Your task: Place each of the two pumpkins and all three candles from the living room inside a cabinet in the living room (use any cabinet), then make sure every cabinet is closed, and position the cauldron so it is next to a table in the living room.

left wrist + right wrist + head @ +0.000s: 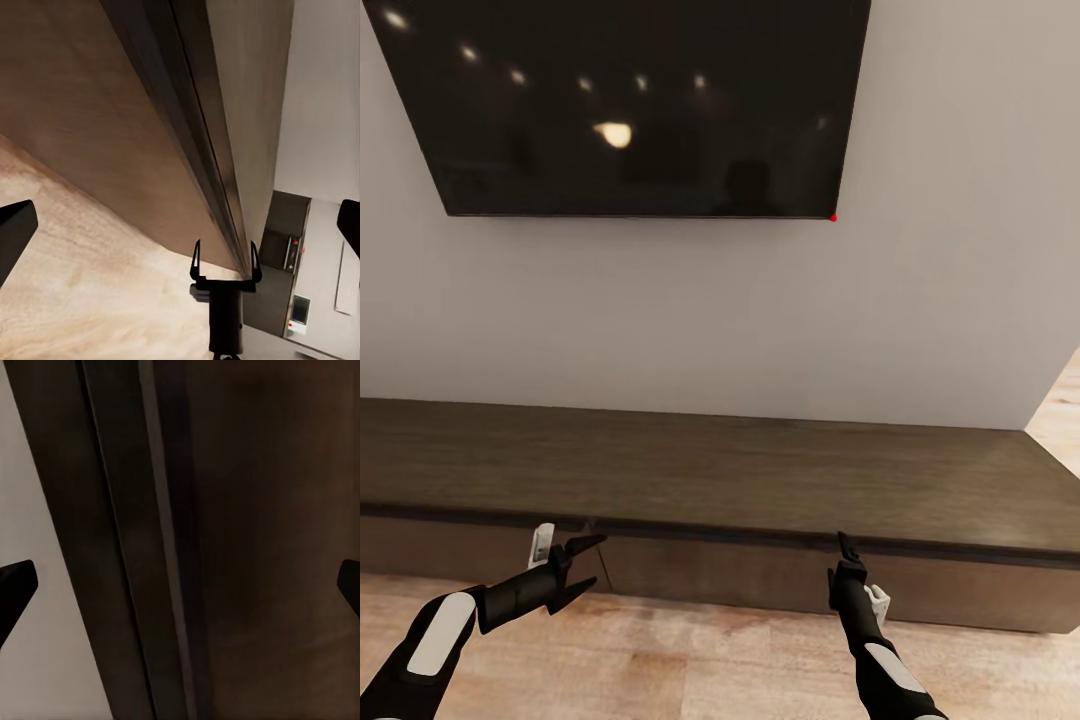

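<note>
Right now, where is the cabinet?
In the head view the cabinet runs along the wall under the TV, straight ahead. Both grippers, left and right, are at its front edge.

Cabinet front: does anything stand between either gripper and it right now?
Nothing visible does. The left gripper and right gripper both sit open right at the cabinet front, just under its top edge, with only bare wooden floor below. The cabinet fronts look closed.
</note>
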Controlling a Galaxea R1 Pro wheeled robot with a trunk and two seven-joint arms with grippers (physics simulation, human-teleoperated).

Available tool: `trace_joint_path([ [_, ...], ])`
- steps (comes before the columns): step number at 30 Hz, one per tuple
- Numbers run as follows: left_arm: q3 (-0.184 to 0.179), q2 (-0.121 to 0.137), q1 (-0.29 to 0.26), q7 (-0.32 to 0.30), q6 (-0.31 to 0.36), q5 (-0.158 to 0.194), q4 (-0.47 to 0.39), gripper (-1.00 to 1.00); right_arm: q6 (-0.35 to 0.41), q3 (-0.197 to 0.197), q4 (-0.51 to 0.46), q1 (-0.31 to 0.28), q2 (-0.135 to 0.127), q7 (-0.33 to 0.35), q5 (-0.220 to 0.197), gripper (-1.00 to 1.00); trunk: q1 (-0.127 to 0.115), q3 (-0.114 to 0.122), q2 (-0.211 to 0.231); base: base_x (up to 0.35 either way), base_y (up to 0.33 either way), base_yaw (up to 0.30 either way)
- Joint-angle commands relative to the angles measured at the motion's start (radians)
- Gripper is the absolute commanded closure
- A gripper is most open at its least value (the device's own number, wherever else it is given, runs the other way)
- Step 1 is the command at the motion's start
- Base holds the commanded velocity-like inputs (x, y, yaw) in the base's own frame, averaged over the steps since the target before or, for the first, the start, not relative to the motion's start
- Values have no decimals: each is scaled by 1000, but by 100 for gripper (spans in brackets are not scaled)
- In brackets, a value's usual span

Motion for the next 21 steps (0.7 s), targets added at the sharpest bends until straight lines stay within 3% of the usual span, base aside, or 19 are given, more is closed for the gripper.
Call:
trace_joint_path([
  [1,0,0,0,0,0,0,0,-100,0,0,0,0,0,0,0,-100,0,0,0,0,0,0],
  [17,0,-1,0,1,0,-8,0,-100,1,-1,0,0,-9,0,0,-100,0,0,0,49,12,0],
  [18,0,-1,0,1,0,-8,0,-100,1,-1,0,0,-10,0,0,100,0,0,0,3,1,0],
  [21,0,-1,0,1,0,-9,0,-100,1,0,0,1,-11,0,-1,100,0,0,0,1,0,0],
])
